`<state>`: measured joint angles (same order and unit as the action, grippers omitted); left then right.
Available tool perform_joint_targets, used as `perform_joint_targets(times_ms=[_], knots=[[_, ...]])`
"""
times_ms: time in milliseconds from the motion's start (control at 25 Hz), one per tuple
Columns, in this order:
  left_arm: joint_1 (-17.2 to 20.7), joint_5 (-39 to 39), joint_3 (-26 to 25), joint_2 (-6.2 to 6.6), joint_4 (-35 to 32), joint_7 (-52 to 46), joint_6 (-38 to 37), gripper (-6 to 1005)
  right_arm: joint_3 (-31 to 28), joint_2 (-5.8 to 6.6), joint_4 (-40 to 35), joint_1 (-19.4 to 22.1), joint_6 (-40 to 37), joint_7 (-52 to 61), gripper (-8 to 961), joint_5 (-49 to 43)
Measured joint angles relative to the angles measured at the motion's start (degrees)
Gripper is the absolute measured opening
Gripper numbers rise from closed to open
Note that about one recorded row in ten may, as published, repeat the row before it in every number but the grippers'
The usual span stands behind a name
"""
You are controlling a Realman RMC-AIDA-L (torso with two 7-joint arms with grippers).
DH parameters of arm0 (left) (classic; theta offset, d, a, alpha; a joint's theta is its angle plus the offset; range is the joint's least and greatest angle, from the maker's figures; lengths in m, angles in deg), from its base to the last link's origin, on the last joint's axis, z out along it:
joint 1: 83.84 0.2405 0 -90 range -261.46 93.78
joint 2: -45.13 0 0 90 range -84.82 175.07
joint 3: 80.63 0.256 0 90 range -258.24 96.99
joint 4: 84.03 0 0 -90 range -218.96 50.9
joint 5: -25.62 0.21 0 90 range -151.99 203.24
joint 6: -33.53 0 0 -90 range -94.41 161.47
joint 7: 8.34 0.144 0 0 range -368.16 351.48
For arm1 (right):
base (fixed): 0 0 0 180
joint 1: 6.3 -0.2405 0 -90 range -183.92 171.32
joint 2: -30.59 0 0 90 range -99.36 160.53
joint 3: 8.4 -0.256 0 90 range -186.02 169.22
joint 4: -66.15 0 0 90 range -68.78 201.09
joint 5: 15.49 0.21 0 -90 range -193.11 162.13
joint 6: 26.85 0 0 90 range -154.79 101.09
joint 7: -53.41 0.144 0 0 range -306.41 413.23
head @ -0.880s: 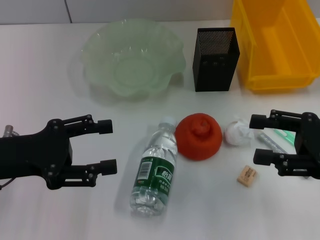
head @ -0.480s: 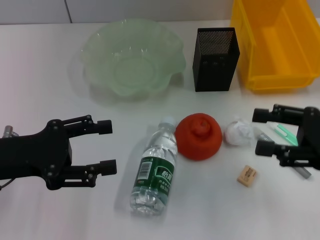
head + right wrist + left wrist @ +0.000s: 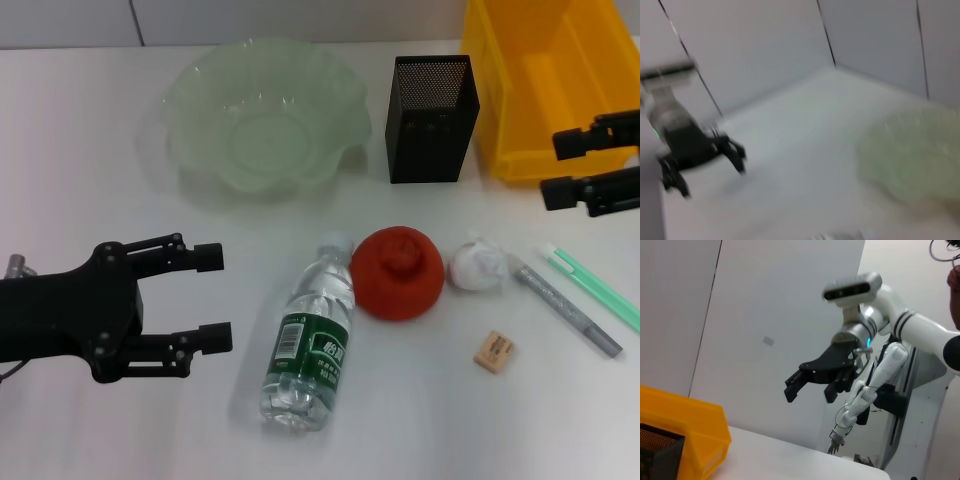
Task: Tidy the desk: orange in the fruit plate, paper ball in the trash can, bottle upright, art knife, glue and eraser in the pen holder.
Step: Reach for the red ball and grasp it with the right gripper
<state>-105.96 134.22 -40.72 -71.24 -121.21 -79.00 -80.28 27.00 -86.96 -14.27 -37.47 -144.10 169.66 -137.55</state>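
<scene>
From the head view, my right gripper [image 3: 568,168] hangs empty, fingers apart, beside the trash can [image 3: 560,100]; left gripper [image 3: 212,296] open too. I judge the paper ball [image 3: 476,265], well below the trash can, comes next: descend and grasp. Left wrist view shows the right gripper [image 3: 807,386] spread. Right wrist view: the left gripper [image 3: 705,167] apart.

You can make out white characters on the dark green label of the bottle [image 3: 311,345], plus a small barcode panel, but none of it is legible. The eraser [image 3: 494,352] carries faint print you cannot read either.
</scene>
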Motion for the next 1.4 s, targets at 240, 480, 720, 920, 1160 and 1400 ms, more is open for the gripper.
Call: perform_joint_targets(times_ms=[240,480,720,920,1160,1400], knots=[[0.8,-0.1,0.0,0.01,0.0,0.0,0.2,829,13.5,-0.31,-4.9,-6.4,0.7,9.3,766,-12.4],[0.5,-0.1,-0.1,0.12,0.0,0.0,0.5,829,28.9,-1.49,-0.1,-11.0,9.6,12.9,766,-19.8],[0.1,-0.2,-0.1,0.25,-0.1,0.0,0.6,829,40.6,-1.63,12.1,-16.9,21.3,14.9,766,-23.2],[-0.2,-0.3,-0.1,0.20,-0.3,0.0,0.6,830,46.8,-1.82,18.6,-19.3,28.5,14.7,767,-23.1],[-0.2,-0.3,-0.1,0.22,-0.1,0.4,1.3,830,52.3,-2.00,23.0,-19.9,33.8,14.6,753,-22.6],[-0.2,0.0,-0.1,0.01,0.0,0.6,1.4,830,52.9,-2.04,24.0,-19.8,34.8,14.5,678,-22.6]])
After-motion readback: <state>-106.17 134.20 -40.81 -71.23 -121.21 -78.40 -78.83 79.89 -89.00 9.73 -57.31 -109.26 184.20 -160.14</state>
